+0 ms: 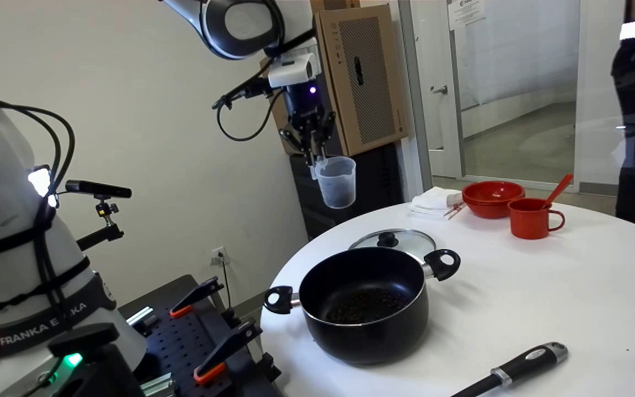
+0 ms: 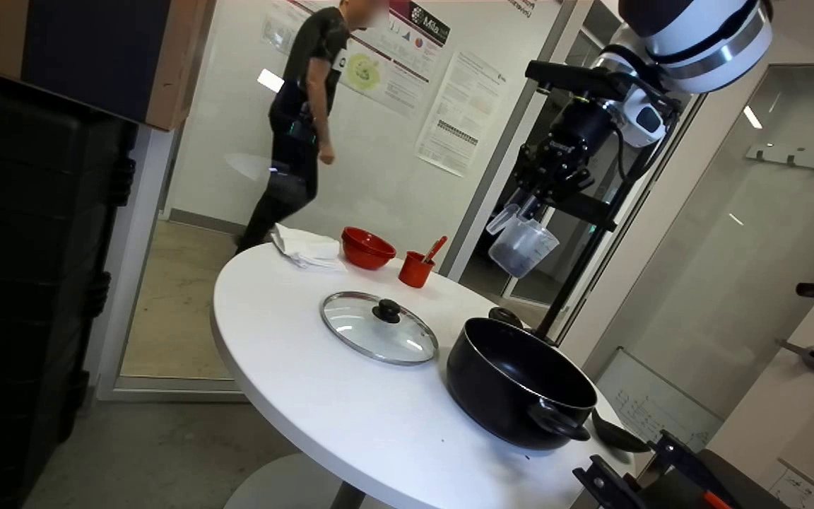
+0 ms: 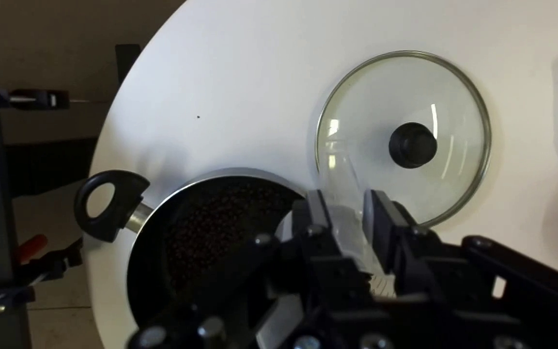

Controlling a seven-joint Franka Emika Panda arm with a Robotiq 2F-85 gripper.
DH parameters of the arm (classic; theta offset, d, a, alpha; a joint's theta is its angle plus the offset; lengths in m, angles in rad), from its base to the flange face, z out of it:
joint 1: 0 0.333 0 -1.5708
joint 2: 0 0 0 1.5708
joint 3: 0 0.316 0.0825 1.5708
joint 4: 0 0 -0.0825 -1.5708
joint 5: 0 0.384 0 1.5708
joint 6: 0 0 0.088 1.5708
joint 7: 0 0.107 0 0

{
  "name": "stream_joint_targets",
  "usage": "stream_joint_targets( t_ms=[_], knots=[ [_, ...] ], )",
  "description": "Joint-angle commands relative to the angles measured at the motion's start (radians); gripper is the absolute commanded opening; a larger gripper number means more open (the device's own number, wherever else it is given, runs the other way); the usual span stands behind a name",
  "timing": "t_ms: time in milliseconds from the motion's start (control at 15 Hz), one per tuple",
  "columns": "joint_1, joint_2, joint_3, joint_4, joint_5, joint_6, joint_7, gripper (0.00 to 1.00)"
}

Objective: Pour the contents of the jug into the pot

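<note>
Round white table (image 1: 543,292): by its robot-side edge the wide black pot (image 1: 368,345) is set upright, dark bean-like bits (image 1: 367,306) spread across its floor. Black-handled utensil (image 1: 527,365) laid near it. Translucent jug (image 1: 338,183), roughly upright, is held higher than the pot by the gripper (image 3: 344,208), fingers clamped on its handle (image 2: 504,219); contents can't be made out. Glass lid (image 2: 377,331) laid flat between pot and folded cloth (image 1: 430,204). Stacked red bowls (image 1: 491,209), red mug (image 1: 528,221) placed by the far edge. Off the table: cardboard box (image 1: 371,91) stacked on black cases (image 1: 379,179); person (image 2: 301,106) seen.
</note>
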Motion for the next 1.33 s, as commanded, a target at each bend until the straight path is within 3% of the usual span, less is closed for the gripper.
stream_joint_targets(
  t_ms=[0, 467, 933, 1267],
  knots=[
    [-0.028, 0.117, -0.006, 0.107, 0.044, -0.128, -0.114, 0.06],
    [-0.073, 0.305, -0.010, 0.242, 0.252, -0.399, -0.402, 0.06],
    [-0.196, 0.434, -0.085, 0.403, 0.385, -0.805, -0.471, 0.06],
    [-0.295, 0.611, -0.148, 0.562, 0.493, -1.037, -0.467, 0.06]
  ],
)
